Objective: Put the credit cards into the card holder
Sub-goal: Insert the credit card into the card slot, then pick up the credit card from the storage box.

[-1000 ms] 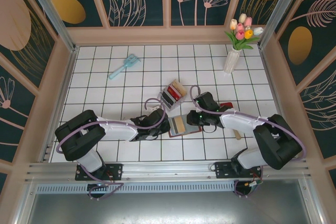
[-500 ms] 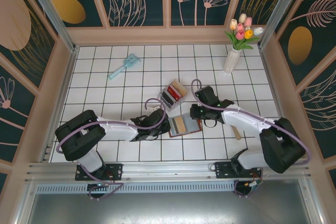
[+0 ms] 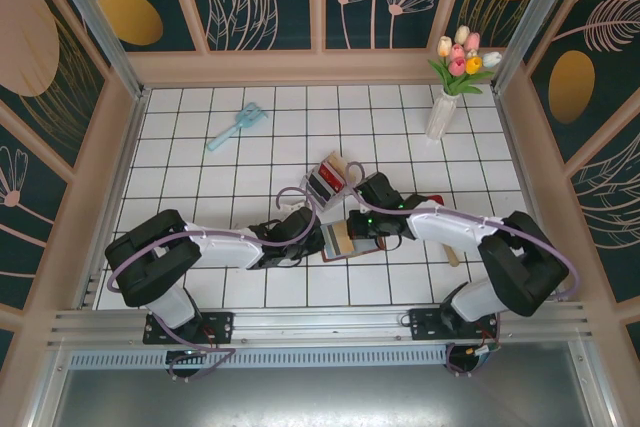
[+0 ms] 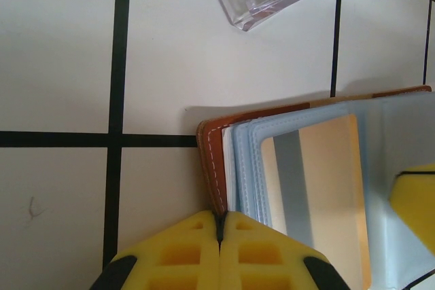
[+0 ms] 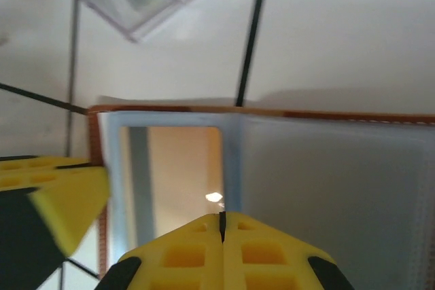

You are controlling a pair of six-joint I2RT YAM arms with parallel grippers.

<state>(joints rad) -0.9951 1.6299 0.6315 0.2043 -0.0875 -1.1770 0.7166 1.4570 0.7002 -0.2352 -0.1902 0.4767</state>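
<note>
Holder [image 3: 343, 240]: lies open, mid-table toward near edge, between both grippers. A tan card [image 4: 318, 181] w/ grey stripe sits in a clear sleeve.
Cards [image 3: 327, 180]: others stand in tray [image 4: 234, 8], just beyond holder toward far edge.
L gripper [image 4: 219, 232]: fingers closed tight, nipping holder's brown cover edge on its left side.
R gripper [image 5: 222, 232]: fingers pressed together over the sleeves; can't tell if anything's pinched.
Handling: cards thin, stiff, slick, light; prob. best taken by a short edge. Holder soft and floppy, sleeves flex, so likely needs pinning while a card slides in.
Room: tight btw tray & holder. Table open to left & far side. Brush [image 3: 237, 128] near far-left corner, vase [image 3: 440, 112] near far-right corner, both well apart from the work.
</note>
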